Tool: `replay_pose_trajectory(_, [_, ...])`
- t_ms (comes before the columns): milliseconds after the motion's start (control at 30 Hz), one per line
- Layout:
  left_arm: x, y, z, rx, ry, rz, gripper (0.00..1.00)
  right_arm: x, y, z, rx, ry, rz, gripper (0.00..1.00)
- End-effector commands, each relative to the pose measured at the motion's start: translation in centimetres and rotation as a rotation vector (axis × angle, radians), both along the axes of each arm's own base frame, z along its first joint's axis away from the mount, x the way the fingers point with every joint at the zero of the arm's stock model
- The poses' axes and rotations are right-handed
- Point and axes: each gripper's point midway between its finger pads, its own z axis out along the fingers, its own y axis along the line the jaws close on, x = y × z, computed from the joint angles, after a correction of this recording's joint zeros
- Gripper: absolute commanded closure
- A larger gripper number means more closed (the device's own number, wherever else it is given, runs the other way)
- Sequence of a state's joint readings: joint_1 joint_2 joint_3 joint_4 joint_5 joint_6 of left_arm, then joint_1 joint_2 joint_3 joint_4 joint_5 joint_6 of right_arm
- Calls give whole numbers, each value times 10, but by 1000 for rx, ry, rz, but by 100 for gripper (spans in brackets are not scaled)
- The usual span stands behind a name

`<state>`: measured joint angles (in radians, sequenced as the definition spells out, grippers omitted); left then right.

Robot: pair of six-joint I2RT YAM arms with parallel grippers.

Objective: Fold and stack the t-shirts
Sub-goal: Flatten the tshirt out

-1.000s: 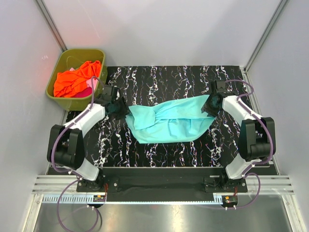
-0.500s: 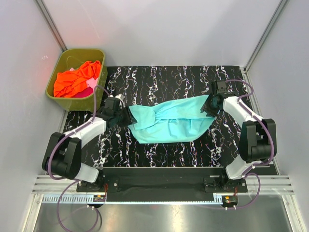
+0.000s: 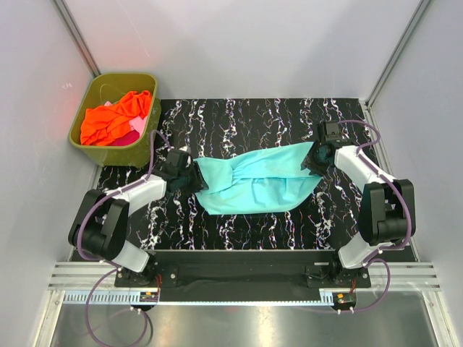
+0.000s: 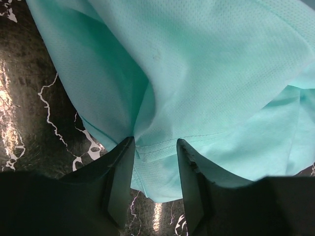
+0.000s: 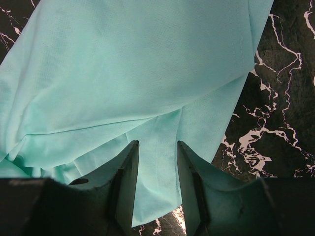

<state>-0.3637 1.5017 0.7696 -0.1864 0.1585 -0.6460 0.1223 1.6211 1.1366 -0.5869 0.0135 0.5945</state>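
The teal t-shirt [image 3: 253,181] lies crumpled and stretched sideways across the middle of the black marbled table [image 3: 239,116]. My left gripper [image 3: 194,177] is at the shirt's left end. In the left wrist view its fingertips [image 4: 129,143] stand apart, straddling the hemmed edge of the teal cloth [image 4: 197,73], which runs between them. My right gripper [image 3: 312,160] is at the shirt's right end. Its jaws [image 5: 155,147] also stand apart, with a flap of teal cloth [image 5: 123,73] between them. The orange t-shirt [image 3: 116,116] lies on the pink one [image 3: 129,136] in the tub.
The olive-green tub [image 3: 108,150] stands off the table's far left corner, close behind my left arm. White walls enclose the table on three sides. Bare marbled table [image 3: 239,228] lies in front of the shirt.
My left gripper has swung from beside the tub towards the right and down to the teal shirt's left end. The right gripper and the shirt have barely moved.
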Motion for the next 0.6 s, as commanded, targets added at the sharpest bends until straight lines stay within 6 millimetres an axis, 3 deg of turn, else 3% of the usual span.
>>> replay_pose_trajectory(0, [9, 2, 9, 32, -52, 19, 55, 7, 0, 16, 5, -63, 11, 56])
replay_pose_trajectory(200, [5, 4, 10, 49, -49, 24, 57, 7, -1, 15, 3, -60, 7, 56])
replay_pose_trajectory(567, [9, -12, 0, 21, -23, 6, 66, 7, 2, 15, 22, -60, -9, 56])
